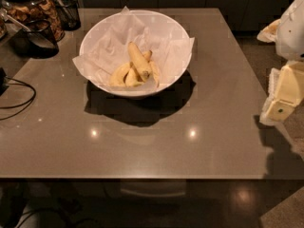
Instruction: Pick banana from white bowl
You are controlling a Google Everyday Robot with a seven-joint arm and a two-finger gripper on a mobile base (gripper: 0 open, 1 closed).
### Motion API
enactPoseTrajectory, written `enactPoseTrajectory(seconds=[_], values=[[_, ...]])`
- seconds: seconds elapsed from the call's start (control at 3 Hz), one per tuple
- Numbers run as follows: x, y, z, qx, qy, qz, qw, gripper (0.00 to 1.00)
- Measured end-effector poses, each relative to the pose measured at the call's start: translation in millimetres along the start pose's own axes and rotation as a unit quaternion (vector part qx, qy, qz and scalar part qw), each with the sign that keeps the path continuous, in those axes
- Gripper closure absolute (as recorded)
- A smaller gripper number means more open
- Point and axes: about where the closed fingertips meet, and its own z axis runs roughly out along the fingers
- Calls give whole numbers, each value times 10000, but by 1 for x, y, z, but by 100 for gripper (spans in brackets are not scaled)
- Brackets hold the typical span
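The white bowl [171, 28], wide and shallow with crinkled white paper lining, stands at the back middle of the grey table. The banana [138, 59], long, nearly straight and pale yellow, lies on top of several shorter curved bananas [124, 75] at the bowl's front. My gripper [283, 98], cream and white, hangs at the right edge of the view, beside the table's right side. It is well to the right of the bowl and holds nothing that I can see.
Dark glass jars with snacks [35, 8] and a black scoop [33, 34] stand at the back left corner. A black cable [16, 96] lies at the table's left edge. The table's front edge [133, 177] runs across the lower view.
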Motion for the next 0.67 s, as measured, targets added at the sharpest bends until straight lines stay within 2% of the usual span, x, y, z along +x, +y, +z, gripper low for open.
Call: enactPoseTrajectory(seconds=[0.33, 0.67], values=[[0, 0, 0, 0, 0, 0, 10000, 0], [-29, -6, -3, -46, 38, 26, 10000, 0]])
